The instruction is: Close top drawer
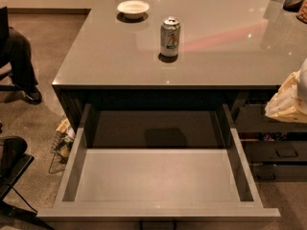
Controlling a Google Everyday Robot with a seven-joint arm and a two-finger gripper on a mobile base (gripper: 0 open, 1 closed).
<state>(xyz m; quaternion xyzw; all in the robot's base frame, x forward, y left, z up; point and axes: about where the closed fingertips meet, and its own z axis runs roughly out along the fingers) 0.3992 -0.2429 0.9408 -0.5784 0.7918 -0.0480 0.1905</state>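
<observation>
The top drawer (158, 181) is pulled far out towards the camera from under the grey table (120, 56). Its pale grey inside holds nothing. Its front edge runs along the bottom of the view, and a bit of the handle (158, 224) shows there. The back part of the drawer lies in shadow under the tabletop. My gripper (290, 102) is the pale, cream-coloured shape at the right edge of the view. It is beside the table's front edge, to the right of the drawer's right side and apart from it.
A drinks can (170, 36) and a white bowl (133, 7) stand on the tabletop. Narrower dark drawers (280, 152) are to the right. A wire basket (62, 145), a chair base (12, 164) and a seated person's leg (21, 63) are on the left.
</observation>
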